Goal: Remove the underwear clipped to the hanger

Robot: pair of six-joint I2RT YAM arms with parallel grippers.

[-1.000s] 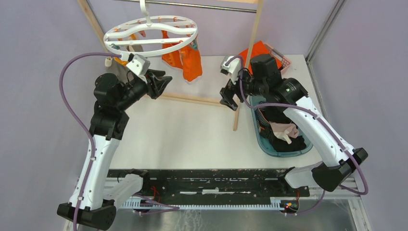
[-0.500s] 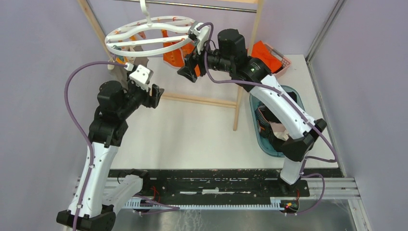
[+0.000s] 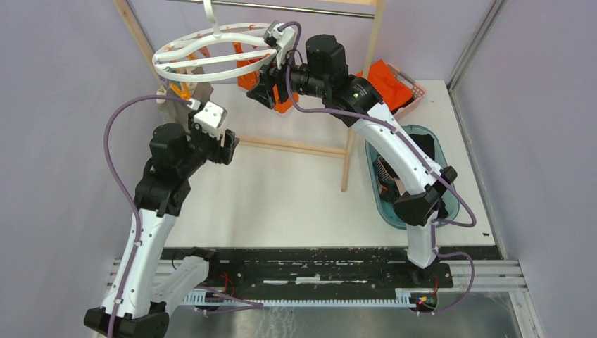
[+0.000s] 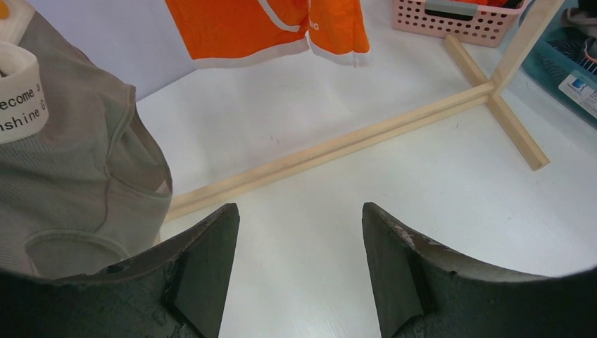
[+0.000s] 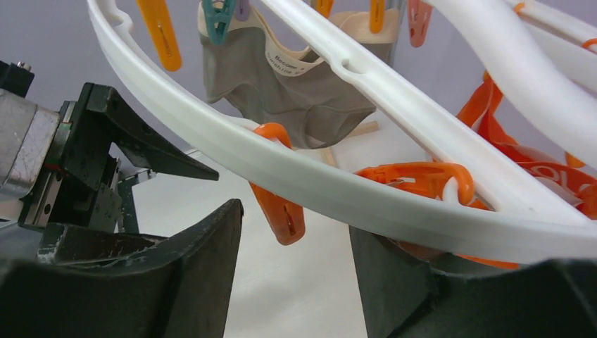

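While right gripper (image 5: pixel 294 220) gapes, hanger (image 5: pixel 211 134) rim crosses just above.

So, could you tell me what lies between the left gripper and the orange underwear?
In the left wrist view, bare white table crossed by the frame's wooden base rail separates the left gripper from the orange underwear.

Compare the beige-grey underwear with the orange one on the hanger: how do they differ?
Colour: the beige-grey underwear is dull, with a white lettered waistband; the orange underwear is bright with white trim. Place: the beige-grey underwear hangs close beside the left gripper; the orange underwear hangs farther back, by the right gripper. Both hang from the white hanger, and neither is gripped.
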